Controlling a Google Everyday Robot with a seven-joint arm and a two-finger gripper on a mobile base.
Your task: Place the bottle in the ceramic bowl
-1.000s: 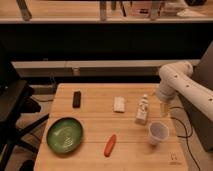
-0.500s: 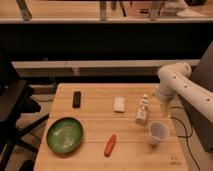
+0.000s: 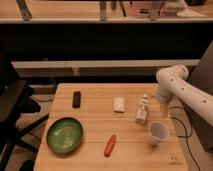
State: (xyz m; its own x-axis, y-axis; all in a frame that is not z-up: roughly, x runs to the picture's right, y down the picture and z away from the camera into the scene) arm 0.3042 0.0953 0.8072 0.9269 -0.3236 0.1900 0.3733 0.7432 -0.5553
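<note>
Camera view: found bottle (image 3: pixel 142 111) standing well apart from ceramic bowl (image 3: pixel 65 135), gripper (image 3: pixel 163 108) just beside bottle, open and empty; judged everything left.

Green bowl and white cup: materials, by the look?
Wide green bowl: likely glazed ceramic; glossy, with a darker rim. Translucent white cup: probably thin plastic; light seems to pass through. Gripper hangs beside the small pale bottle.

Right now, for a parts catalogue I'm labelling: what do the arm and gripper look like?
The arm is glossy white, with thick rounded tubular segments and a bulbous elbow; small dark dots show along the segments. The gripper, small and pale, sits just right of the bottle.
</note>
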